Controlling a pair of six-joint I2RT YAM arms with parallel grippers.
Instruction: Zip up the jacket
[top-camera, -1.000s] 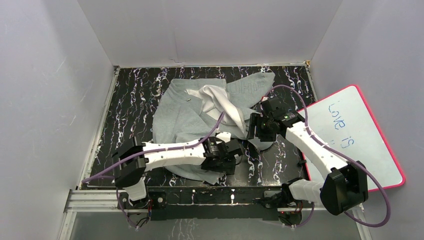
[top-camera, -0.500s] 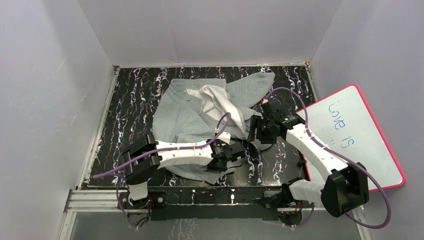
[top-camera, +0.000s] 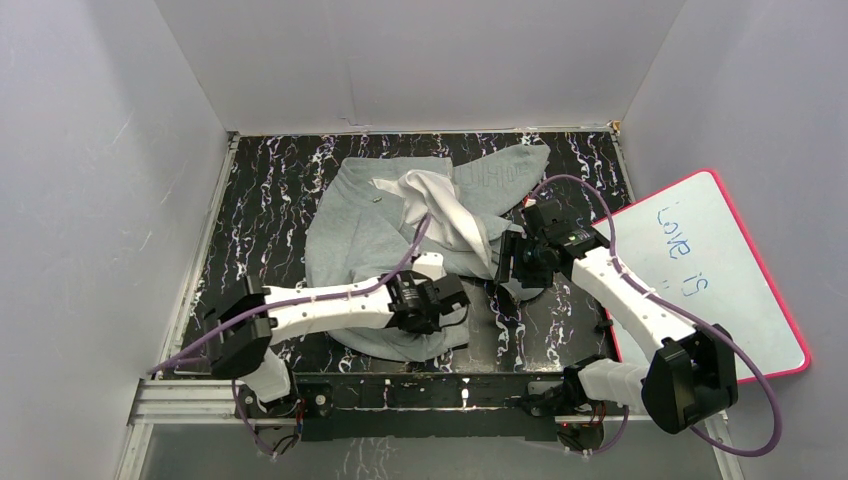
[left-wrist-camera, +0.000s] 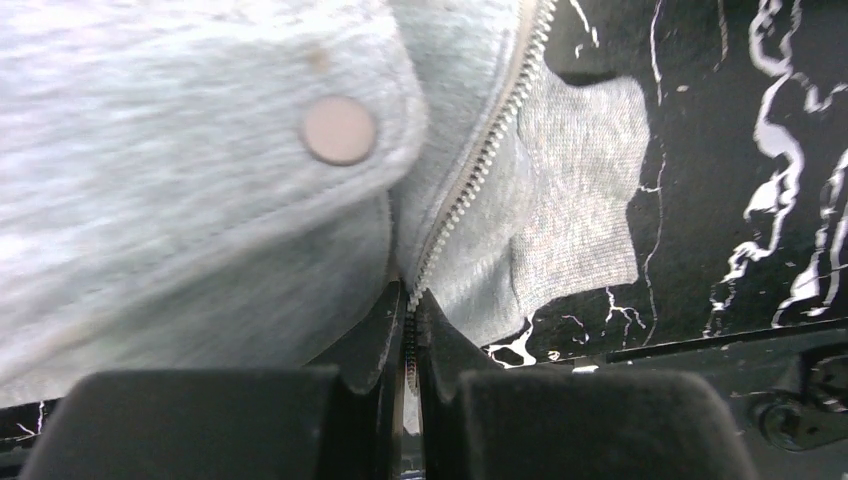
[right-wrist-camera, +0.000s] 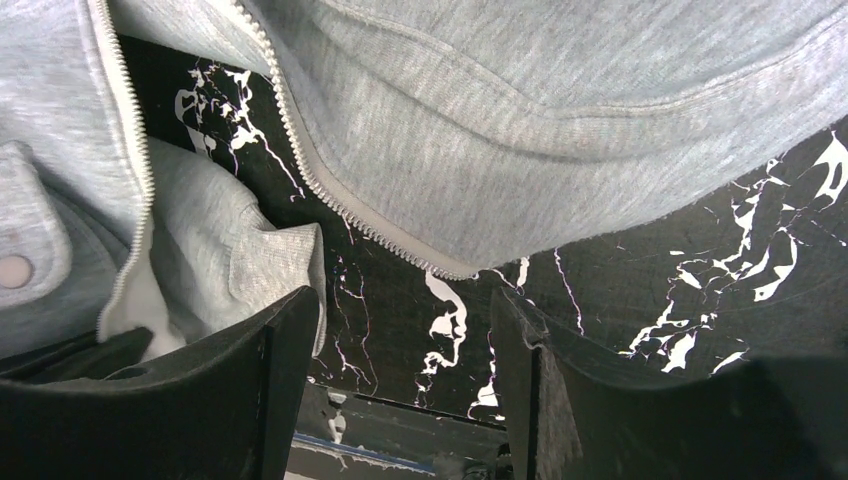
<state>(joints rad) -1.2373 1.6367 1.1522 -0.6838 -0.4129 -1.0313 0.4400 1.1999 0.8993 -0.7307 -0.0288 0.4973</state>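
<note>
Here, left pincer (left-wrist-camera: 410, 302) clamped on jacket (left-wrist-camera: 160, 210) zipper edge (left-wrist-camera: 482, 165) — right pincer (right-wrist-camera: 402, 312) spread

Our left gripper (top-camera: 443, 296) now sits further left than a second ago, pulled back over the lower hem of the jacket (top-camera: 355, 235). Its elbow has swung out leftward and lower in the top view, its purple cable (top-camera: 419, 240) arches further left, and more hem shows on the surface (top-camera: 270, 200).

One jacket (top-camera: 358, 240), one whiteboard (top-camera: 735, 310), two hands (top-camera: 452, 300) (top-camera: 506, 264)
</note>
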